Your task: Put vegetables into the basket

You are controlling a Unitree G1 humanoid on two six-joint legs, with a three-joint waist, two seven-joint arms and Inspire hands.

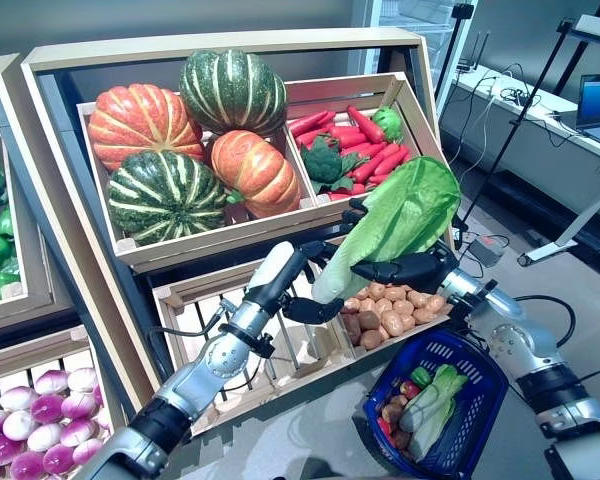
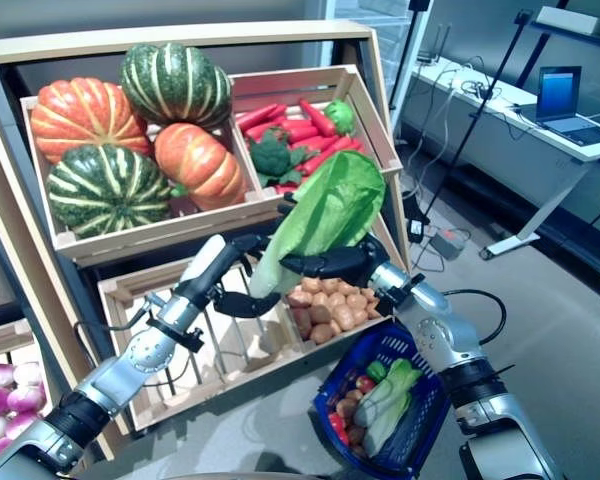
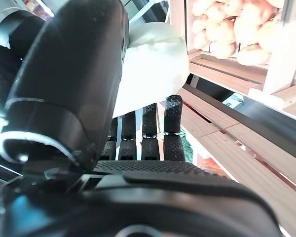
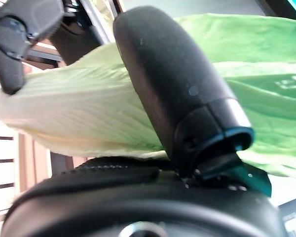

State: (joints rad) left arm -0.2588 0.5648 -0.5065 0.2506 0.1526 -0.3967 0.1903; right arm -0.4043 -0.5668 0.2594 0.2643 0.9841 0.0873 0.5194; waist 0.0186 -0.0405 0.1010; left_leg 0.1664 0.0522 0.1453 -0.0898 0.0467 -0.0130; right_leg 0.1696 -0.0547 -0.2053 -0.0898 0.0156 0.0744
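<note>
Two hands: both on one cabbage (image 1: 395,222), held in the air before the shelf (image 1: 70,120).
Cabbage: long leafy head, pale stalk end low at 7 o'clock, green leaves up at 1 o'clock; above the potatoes (image 1: 390,310).
Right hand (image 1: 405,268): fingers and thumb open against the cabbage near mid-length.
Left hand (image 1: 315,280): fingers and thumb closed on the pale stalk end.
Basket (image 1: 480,400): blue, at 5 o'clock of the cabbage, below the right forearm; already holds greens and small vegetables.
Handling, my guess: light, leaves soft and easily bruised, stalk firm. Best taken at the stalk or lower ribs, not the leaf tips.
Risk: floppy top could catch the basket rim.
</note>
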